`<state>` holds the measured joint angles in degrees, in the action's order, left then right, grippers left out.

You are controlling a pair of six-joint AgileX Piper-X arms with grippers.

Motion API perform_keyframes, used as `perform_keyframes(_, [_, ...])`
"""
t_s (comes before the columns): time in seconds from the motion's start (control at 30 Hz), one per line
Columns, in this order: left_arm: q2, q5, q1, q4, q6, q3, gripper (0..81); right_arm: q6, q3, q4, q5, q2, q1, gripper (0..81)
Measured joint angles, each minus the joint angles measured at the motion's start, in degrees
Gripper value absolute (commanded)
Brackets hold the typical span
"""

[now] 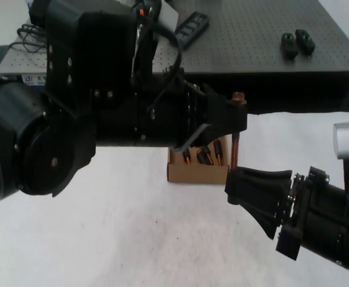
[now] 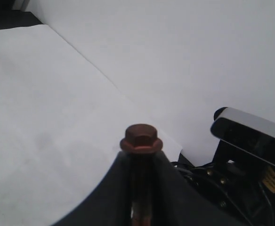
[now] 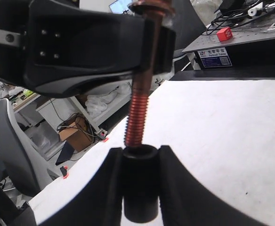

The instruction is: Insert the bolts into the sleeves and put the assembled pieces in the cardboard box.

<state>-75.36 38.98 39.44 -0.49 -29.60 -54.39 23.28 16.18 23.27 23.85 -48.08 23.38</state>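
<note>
Copper bolt (image 3: 140, 94) clamped in left gripper (image 2: 141, 159), its tip at black sleeve (image 3: 140, 186) gripped by right gripper (image 3: 140, 153)

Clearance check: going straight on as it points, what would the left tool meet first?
The way looks free: beyond the left tool lies white bench cover; the right arm sits aside, though depth is unclear.

The high camera sits behind the arms and looks forward and down, with one arm very near its lens. Each wrist camera looks out closely along its own arm's end. All three share the bolt (image 1: 235, 149), seen head-on from the left wrist and side-on from the right.
</note>
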Motion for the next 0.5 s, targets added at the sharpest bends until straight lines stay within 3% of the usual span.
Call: perform_keyframes(0.5, [0.0,1.1,0.0,-1.1,0.0,0.0,0.6,0.0,0.0,3.6,0.2,0.0,0.1,1.8])
